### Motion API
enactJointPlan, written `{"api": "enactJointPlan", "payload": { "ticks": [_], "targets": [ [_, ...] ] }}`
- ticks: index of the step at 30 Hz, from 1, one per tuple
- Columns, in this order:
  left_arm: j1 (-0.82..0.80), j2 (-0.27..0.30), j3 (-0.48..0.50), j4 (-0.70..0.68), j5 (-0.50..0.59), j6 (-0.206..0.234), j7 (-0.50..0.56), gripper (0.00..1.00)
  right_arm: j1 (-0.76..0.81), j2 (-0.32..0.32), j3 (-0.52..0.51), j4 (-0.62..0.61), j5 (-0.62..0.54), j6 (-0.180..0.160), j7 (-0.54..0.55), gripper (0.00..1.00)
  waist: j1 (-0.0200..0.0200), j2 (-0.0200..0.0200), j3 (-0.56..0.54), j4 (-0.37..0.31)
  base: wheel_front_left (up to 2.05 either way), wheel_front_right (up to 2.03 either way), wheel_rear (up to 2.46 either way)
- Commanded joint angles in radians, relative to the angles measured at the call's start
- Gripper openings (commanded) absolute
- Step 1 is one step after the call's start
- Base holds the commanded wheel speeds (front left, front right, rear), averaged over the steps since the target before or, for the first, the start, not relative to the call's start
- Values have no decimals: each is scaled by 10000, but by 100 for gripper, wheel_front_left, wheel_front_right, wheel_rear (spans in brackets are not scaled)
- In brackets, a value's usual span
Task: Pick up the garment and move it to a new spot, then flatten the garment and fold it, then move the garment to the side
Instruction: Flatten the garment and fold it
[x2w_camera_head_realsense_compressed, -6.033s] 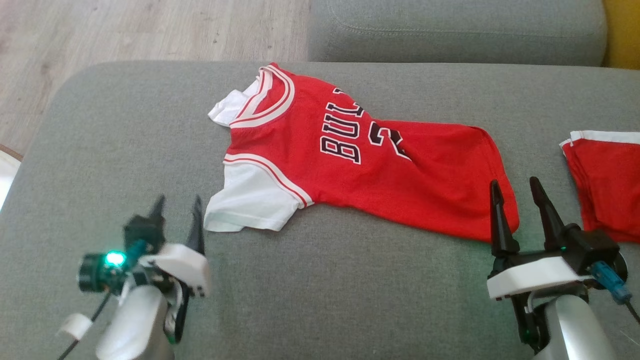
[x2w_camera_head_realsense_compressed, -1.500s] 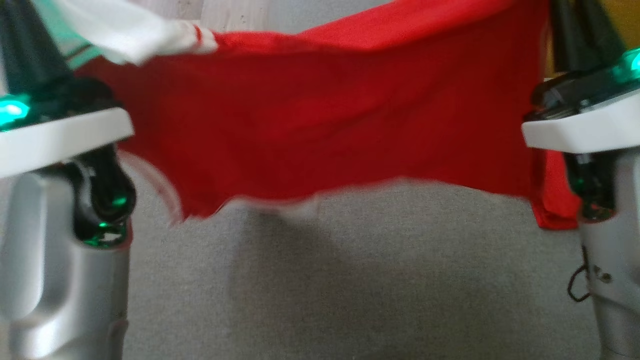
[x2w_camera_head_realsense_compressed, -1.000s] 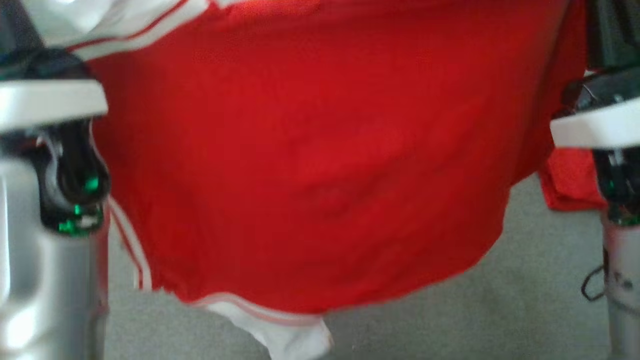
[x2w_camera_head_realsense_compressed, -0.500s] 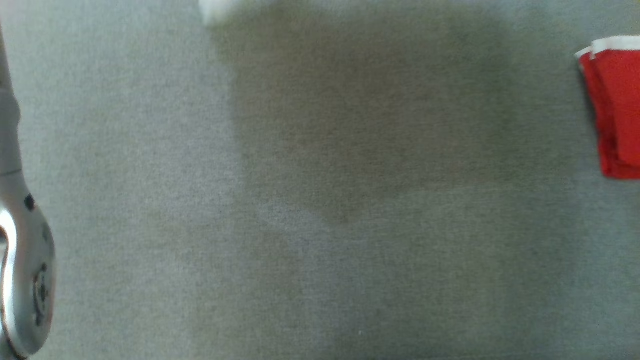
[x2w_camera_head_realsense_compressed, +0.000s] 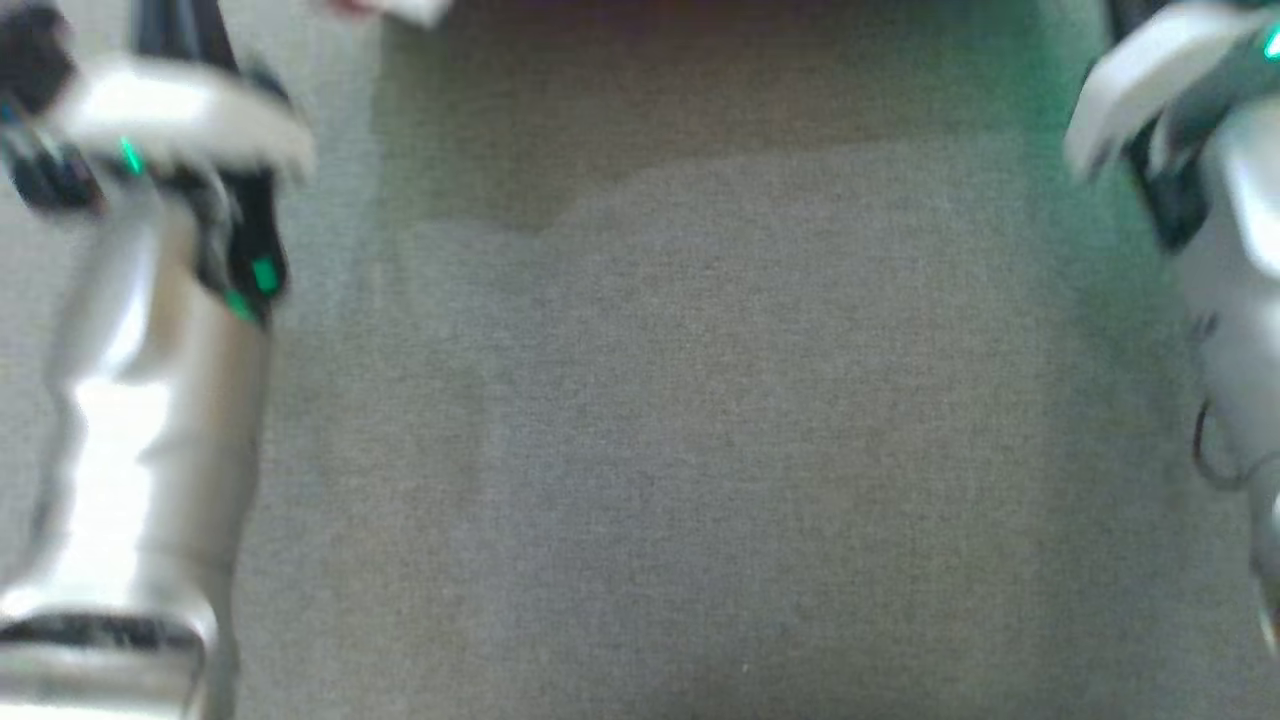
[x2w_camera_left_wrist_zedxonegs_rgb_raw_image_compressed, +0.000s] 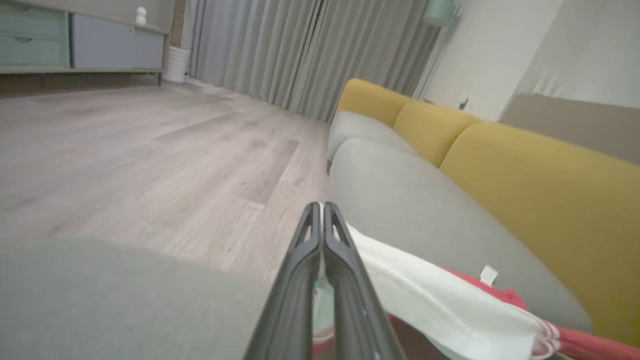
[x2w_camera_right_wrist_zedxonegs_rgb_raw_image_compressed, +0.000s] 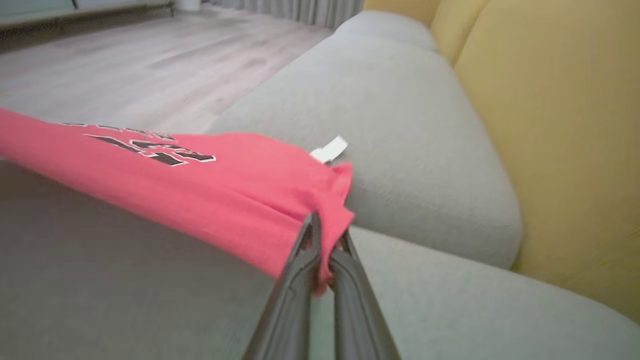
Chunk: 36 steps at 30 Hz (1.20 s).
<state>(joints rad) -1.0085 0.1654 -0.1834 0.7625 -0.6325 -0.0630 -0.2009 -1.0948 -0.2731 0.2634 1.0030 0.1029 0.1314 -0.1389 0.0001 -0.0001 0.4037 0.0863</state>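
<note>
Red-and-white jersey garment (x2w_camera_right_wrist_zedxonegs_rgb_raw_image_compressed: 200, 185) was held aloft, clamped by the closed left gripper (x2w_camera_left_wrist_zedxonegs_rgb_raw_image_compressed: 322, 206) and right gripper (x2w_camera_right_wrist_zedxonegs_rgb_raw_image_compressed: 325, 227); placing, flattening, folding remained.

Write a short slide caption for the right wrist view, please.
Right gripper shut on an edge of the red garment, lifted over the grey sofa seat.
</note>
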Motion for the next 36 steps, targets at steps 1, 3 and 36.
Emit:
{"api": "enactJointPlan", "payload": {
  "ticks": [1,3,36],
  "targets": [
    [213,491,129,-158,84,-71,-122,0,255,-103,483,-23,400,-7,311,0,-1,1,-232,86,0,0,0],
    [850,493,-26,-32,107,-161,-115,0,730,-174,1200,140,973,-7,752,0,-1,1,-446,108,0,0,0],
    [8843,2191,-892,-6628,142,1372,2233,0,4473,-4266,7181,-4865,7860,-7,3616,0,-1,1,-3908,-492,0,0,0]
  ]
}}
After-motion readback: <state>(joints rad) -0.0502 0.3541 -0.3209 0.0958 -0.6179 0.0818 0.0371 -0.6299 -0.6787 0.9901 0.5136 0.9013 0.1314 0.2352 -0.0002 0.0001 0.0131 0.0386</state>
